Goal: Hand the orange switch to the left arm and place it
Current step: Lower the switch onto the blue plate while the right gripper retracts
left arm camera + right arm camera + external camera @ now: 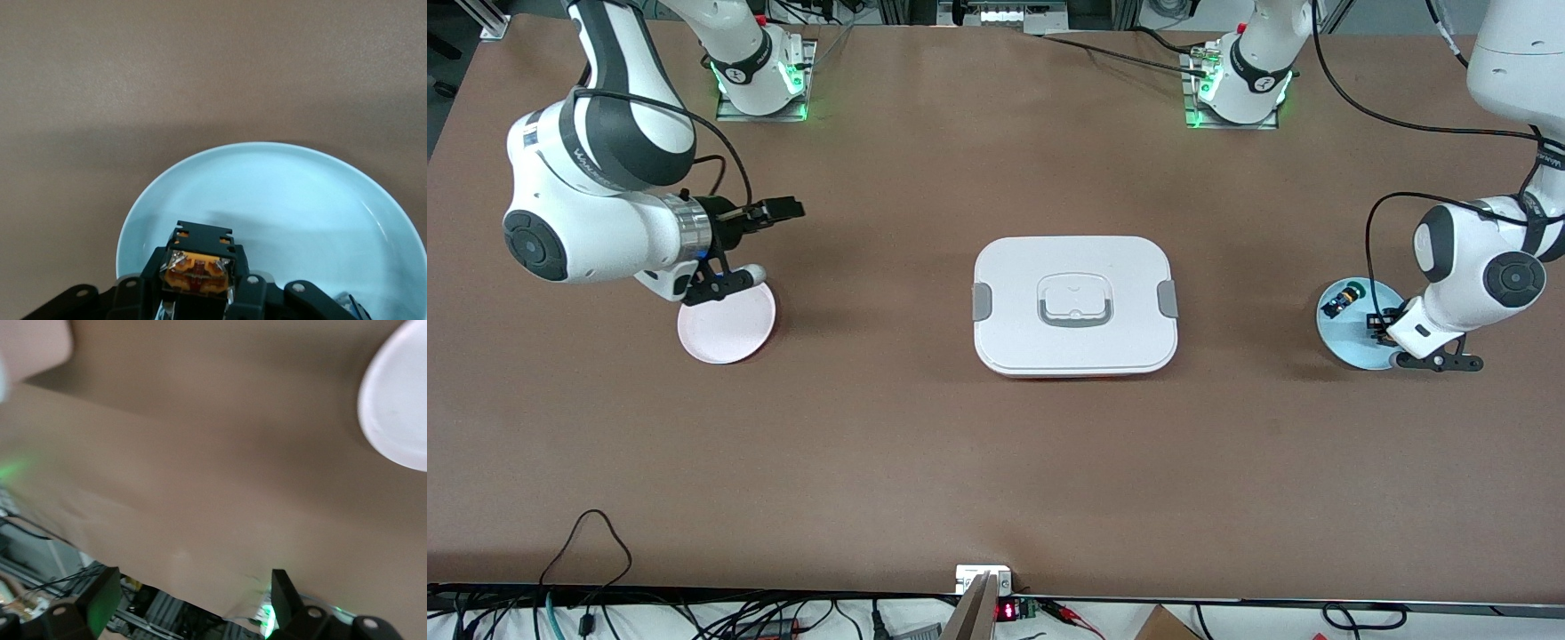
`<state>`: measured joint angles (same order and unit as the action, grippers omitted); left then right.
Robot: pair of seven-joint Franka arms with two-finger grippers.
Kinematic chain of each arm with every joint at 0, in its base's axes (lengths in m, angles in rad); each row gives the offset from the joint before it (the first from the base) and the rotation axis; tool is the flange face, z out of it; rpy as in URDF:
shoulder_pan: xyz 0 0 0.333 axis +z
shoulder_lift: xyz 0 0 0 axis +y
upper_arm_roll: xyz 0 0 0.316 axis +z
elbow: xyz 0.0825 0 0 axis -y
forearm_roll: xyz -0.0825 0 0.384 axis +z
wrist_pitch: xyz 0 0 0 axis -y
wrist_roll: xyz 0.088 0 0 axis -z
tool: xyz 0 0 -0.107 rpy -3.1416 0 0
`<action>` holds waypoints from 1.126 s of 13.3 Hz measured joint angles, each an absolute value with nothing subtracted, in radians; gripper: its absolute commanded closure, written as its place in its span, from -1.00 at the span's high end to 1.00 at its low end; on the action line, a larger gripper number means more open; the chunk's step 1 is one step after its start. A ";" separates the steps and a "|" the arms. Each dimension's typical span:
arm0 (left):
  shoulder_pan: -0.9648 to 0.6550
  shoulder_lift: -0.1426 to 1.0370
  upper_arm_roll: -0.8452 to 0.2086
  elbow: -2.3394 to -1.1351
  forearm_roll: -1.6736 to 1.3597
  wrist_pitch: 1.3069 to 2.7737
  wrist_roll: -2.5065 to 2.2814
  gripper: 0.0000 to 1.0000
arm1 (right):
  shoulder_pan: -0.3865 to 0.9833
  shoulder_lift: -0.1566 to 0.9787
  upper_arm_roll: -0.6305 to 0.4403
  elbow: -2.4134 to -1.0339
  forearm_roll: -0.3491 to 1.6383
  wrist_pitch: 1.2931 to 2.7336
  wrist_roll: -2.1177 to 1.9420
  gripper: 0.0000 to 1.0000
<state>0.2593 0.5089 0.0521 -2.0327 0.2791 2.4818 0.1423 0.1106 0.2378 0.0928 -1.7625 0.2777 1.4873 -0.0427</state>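
The orange switch (197, 270), black body with orange rear, sits between my left gripper's (199, 293) shut fingers, low over the light-blue plate (280, 200). In the front view that gripper (1380, 325) hangs over the light-blue plate (1352, 342) at the left arm's end of the table, and the switch shows in part beside the hand. My right gripper (783, 212) is open and empty, held tilted high above the table beside the pink plate (725, 324); its fingers (107, 593) stand wide apart. The white box (1074, 342) lies in the middle of the table between the two plates.
A small blue-and-black part with a green tip (1341, 300) lies on the light-blue plate beside the left gripper. The pink plate also shows at the edge of the right wrist view (400, 407). Cables and a small device (985, 580) line the table's near edge.
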 measured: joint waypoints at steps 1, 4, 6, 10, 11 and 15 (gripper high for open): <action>0.259 0.511 0.052 -2.029 0.279 2.482 0.142 -0.73 | 0.111 0.238 0.092 -1.753 0.213 1.465 -0.010 1.00; 0.260 0.516 0.051 -2.019 0.279 2.482 0.142 -0.52 | 0.110 0.233 0.091 -1.690 0.024 1.395 0.056 1.00; 0.262 0.524 0.051 -2.014 0.279 2.482 0.142 -0.45 | 0.109 0.214 0.077 -1.639 -0.036 1.382 0.066 1.00; 0.263 0.533 0.051 -2.007 0.279 2.482 0.142 0.48 | 0.100 0.191 0.047 -1.544 -0.091 1.404 0.078 1.00; 0.264 0.533 0.051 -2.005 0.279 2.482 0.142 0.99 | 0.093 0.190 0.045 -1.532 -0.101 1.417 0.084 1.00; 0.277 0.533 0.049 -1.989 0.279 2.482 0.142 1.00 | 0.065 0.190 0.042 -1.513 -0.101 1.457 0.131 1.00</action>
